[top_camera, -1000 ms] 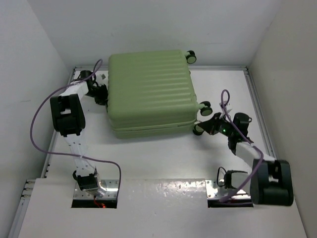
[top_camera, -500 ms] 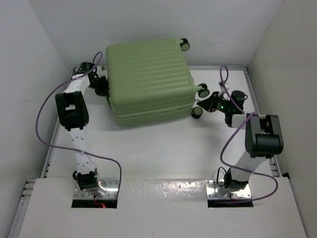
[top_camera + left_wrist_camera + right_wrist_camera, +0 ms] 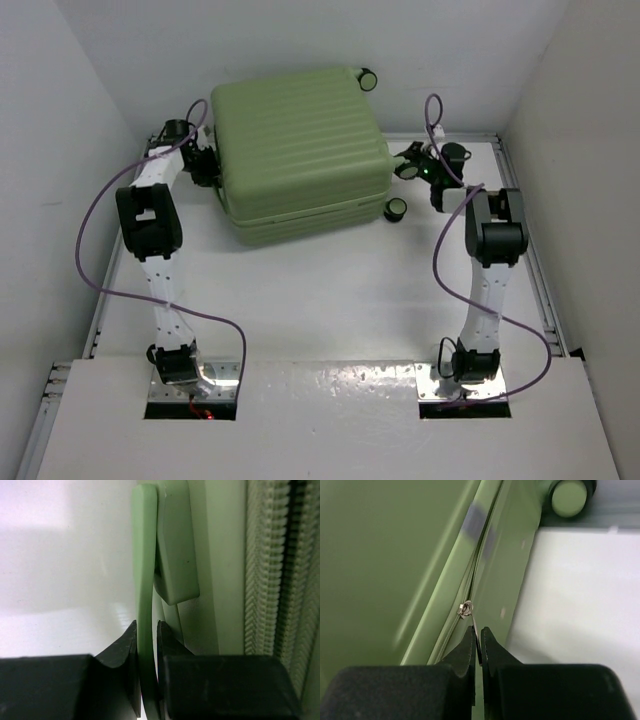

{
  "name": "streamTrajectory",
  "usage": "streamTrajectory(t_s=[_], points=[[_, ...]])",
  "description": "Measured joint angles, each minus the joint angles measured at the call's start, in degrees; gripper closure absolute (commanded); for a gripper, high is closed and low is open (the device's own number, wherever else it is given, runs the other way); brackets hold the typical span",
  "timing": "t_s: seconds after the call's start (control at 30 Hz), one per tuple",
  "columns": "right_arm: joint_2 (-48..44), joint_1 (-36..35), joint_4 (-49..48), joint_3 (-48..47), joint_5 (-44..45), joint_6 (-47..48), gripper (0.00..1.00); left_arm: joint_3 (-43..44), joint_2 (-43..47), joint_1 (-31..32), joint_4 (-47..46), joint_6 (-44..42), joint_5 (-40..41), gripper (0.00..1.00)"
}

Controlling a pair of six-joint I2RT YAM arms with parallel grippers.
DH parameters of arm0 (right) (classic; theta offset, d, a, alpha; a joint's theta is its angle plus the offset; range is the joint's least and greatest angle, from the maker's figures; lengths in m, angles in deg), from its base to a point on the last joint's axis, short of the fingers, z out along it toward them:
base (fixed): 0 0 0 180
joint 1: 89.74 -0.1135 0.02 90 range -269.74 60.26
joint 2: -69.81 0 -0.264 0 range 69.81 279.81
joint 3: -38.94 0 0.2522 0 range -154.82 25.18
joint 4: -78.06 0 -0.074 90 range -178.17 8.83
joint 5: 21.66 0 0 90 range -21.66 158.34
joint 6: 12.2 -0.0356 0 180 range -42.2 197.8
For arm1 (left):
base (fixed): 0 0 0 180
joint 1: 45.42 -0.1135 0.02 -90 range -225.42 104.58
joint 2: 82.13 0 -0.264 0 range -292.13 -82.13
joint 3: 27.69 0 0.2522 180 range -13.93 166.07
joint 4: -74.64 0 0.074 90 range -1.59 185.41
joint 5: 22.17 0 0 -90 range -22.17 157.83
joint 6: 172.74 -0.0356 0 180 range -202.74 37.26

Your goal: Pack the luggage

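The luggage (image 3: 295,140) lies flat and closed at the back of the table, its ribbed light-green shell facing up. On its left side my left gripper (image 3: 207,165) is shut on the green carry handle (image 3: 145,555), the strap pinched between the black fingertips (image 3: 146,630). At the right side, my right gripper (image 3: 412,163) is shut on the thin metal zipper pull (image 3: 466,609); its jaws (image 3: 478,632) meet on the tab right beside the zipper seam (image 3: 482,535). The inside of the case is hidden.
Black-and-green wheels stick out at the case's right end: one at the back (image 3: 368,80), two near the front corner (image 3: 396,209). White walls close in the table on the left, back and right. Purple cables loop off both arms.
The luggage has slid toward the back wall and turned slightly. My right arm swung from the front right corner up along the case's right side, holding the zipper pull. The left gripper followed the handle back.
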Motion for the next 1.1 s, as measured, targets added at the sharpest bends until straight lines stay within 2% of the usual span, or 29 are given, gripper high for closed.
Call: streamTrajectory(t_s=[0.13, 0.27, 0.3, 0.33, 0.37, 0.4, 0.43, 0.47, 0.5, 0.53, 0.7, 0.87, 1.1], points=[[7.8, -2.4, -0.7, -11.2, 5.1, -2.1, 1.00, 0.8, -0.4, 0.0, -0.1, -0.5, 0.3, 1.00], [18.1, -4.6, 0.4, -26.7, 9.9, -3.5, 1.00, 0.9, -0.4, 0.1, -0.5, -1.0, 0.4, 1.00], [20.8, -5.3, 1.1, -31.1, 11.3, -3.7, 0.99, 0.9, -0.4, 0.1, -0.6, -1.1, 0.4, 0.96], [22.9, -5.9, 1.8, -34.7, 12.9, -3.9, 0.95, 0.7, -0.3, 0.2, -1.0, -1.2, 0.4, 0.79], [24.9, -6.3, 2.5, -38.3, 14.3, -4.0, 0.83, 0.3, -0.2, 0.2, -1.7, -1.5, 0.6, 0.70], [26.3, -6.5, 3.4, -40.5, 15.5, -4.2, 0.75, -0.3, 0.1, 0.2, -3.2, -2.6, 1.0, 0.64], [26.9, -6.7, 4.3, -41.2, 17.1, -4.3, 0.67, -1.0, 0.4, 0.3, -4.8, -3.6, 1.5, 0.47], [26.8, -6.8, 5.3, -40.5, 18.9, -4.2, 0.56, -2.3, 0.9, 0.3, -6.8, -4.8, 2.2, 0.38], [26.3, -6.6, 5.0, -38.3, 19.8, -4.2, 0.55, -4.1, 1.5, 0.3, -9.2, -5.3, 2.9, 0.31], [24.7, -6.4, 4.9, -34.1, 20.1, -4.2, 0.54, -5.7, 2.3, -0.1, -12.1, -5.0, 3.0, 0.21], [15.6, -3.7, 5.0, -14.0, 15.3, -6.5, 0.57, -16.9, 8.3, -0.9, -23.2, -3.6, 4.9, 0.02], [3.6, -1.3, 6.6, 1.5, 9.7, -11.2, 0.60, -27.7, 20.8, -3.3, -29.5, 3.7, 0.3, 0.00], [-2.6, -4.0, 5.4, 14.4, 7.5, -16.8, 0.61, -36.8, 43.4, -9.9, -35.6, 14.2, -7.0, 0.00]])
